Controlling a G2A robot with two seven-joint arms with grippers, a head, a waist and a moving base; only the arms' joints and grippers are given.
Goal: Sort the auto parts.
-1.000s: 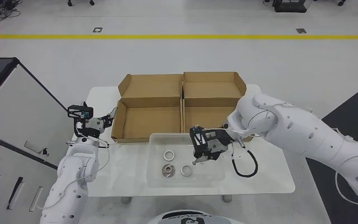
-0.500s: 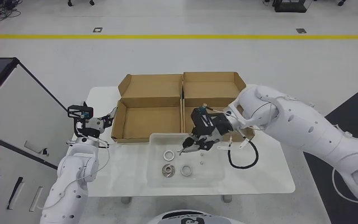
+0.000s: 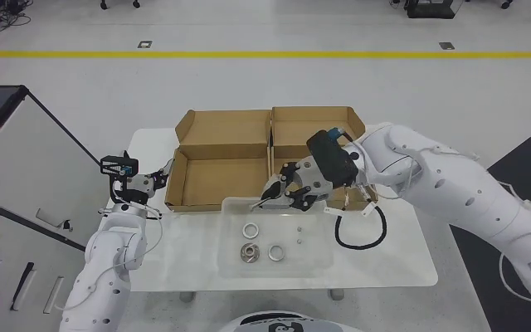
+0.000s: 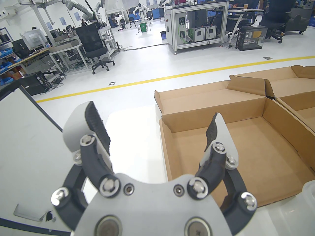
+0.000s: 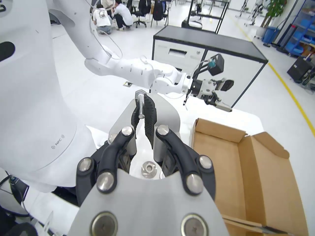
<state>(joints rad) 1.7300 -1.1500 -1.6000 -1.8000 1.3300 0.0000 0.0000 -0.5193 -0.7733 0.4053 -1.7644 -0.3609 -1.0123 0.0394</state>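
Observation:
My right gripper (image 3: 272, 196) hangs over the back edge of the clear tray (image 3: 315, 259), just in front of the two open cardboard boxes. It is shut on a threaded metal bolt (image 5: 140, 99), which stands up between the pads of my right gripper (image 5: 144, 106). In the tray lie a white ring (image 3: 250, 229), a metal flanged nut (image 3: 248, 252), another white ring (image 3: 276, 251) and two small bits (image 3: 299, 222). My left gripper (image 3: 164, 172) is off the left box's outer side, open and empty (image 4: 152, 114).
The left box (image 3: 217, 181) and right box (image 3: 311, 137) stand side by side at the back, flaps open, floors bare. A black cable (image 3: 362, 242) hangs in a loop from the right arm's wrist, over the table right of the tray. A white panel (image 3: 41, 166) stands left of the table.
The right gripper lifted out of the tray with the bolt and moved back and left toward the boxes, turning its wrist. The left arm stayed still.

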